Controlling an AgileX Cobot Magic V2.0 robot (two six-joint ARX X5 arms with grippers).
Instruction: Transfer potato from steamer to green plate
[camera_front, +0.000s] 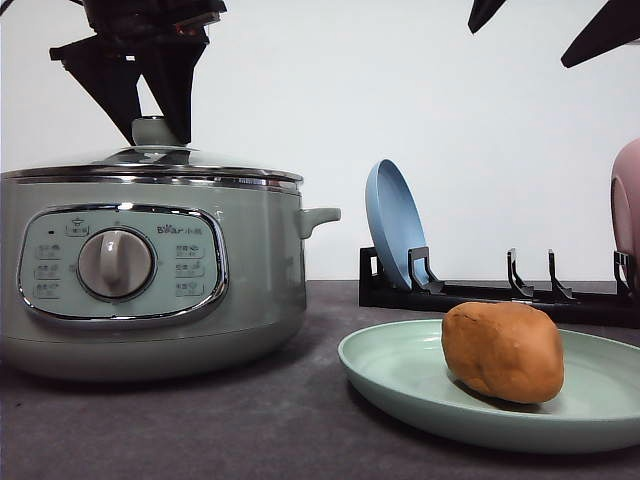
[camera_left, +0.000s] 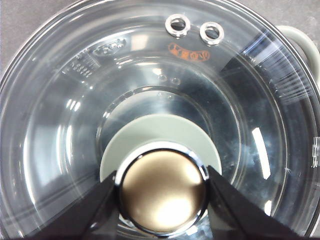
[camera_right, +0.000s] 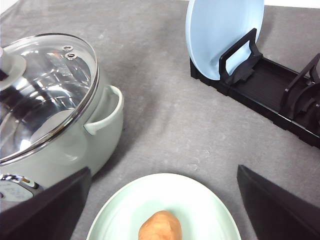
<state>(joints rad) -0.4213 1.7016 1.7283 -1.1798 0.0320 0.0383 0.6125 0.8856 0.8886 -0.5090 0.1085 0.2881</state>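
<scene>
The potato (camera_front: 503, 351) lies on the green plate (camera_front: 400, 375), right of the middle, on its side with its long axis roughly across the front view. So, as I judge it, the transfer itself is finished and what remains concerns the steamer (camera_front: 150, 270).

The lid (camera_right: 45, 95) sits closed on the steamer. The left gripper (camera_left: 162, 187) is directly over the lid knob (camera_left: 162, 192). In the left wrist view its two fingers (camera_left: 97, 207) stand on either side of the knob, very close to its chrome edge. They press it, so this gripper holds the knob.

The right gripper (camera_right: 162, 210) hangs high above the green plate with its fingers spread wide and nothing between them. The potato is below it, a little toward the steamer side.

The relation that matters now: the knob is between the left fingers, and the lid is seated. The next move is probably to keep the left fingers closed on the knob.

Behind, a blue plate (camera_front: 393, 225) stands in a black rack (camera_front: 500, 295) on the counter (camera_front: 200, 420).
</scene>
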